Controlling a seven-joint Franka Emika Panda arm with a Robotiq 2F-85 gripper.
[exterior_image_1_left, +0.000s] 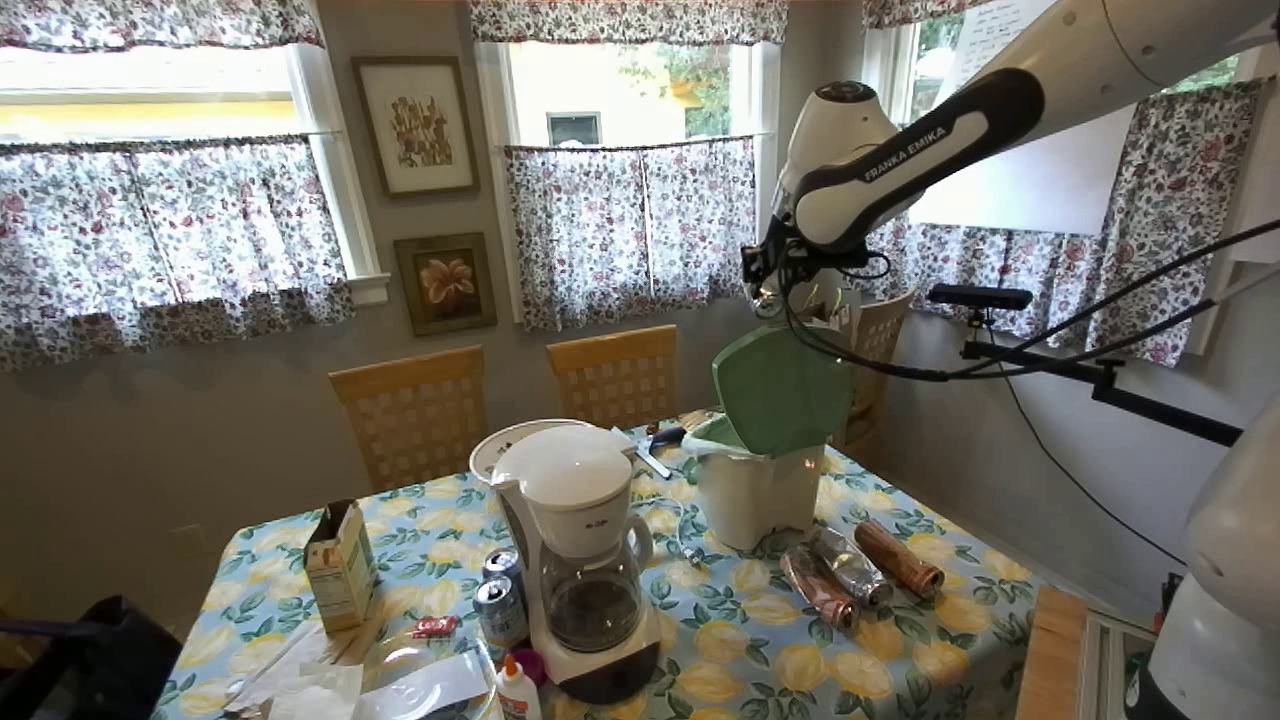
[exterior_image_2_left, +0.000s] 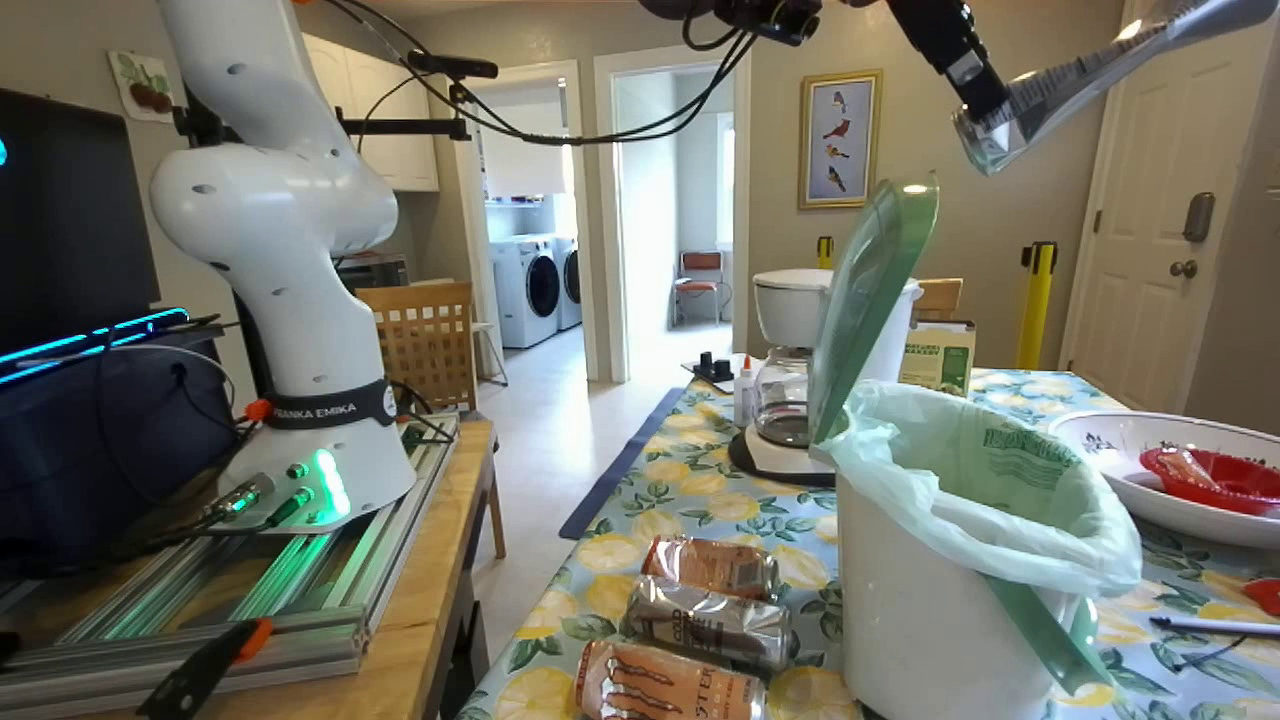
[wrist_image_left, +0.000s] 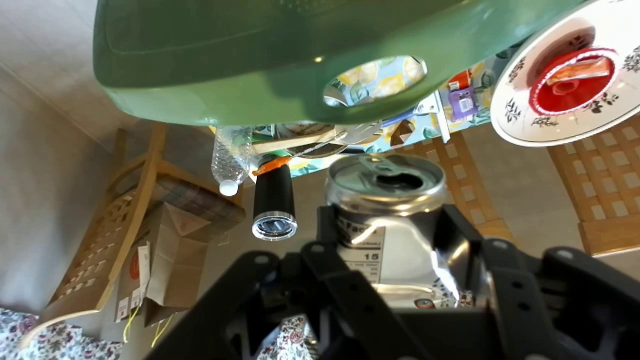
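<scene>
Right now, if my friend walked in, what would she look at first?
Probably the big white robot arm, because its gripper holds a shiny, opened can up in the air. Next might be the green lid, tipped up at the rim of the white bin on the lemon-patterned tablecloth. Beside that bin, three more cans lie on their sides.

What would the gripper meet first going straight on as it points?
The way just ahead of the gripper looks free, with the green lid above that line in the wrist view; the can it holds hides part of it, and depth is unclear.
</scene>
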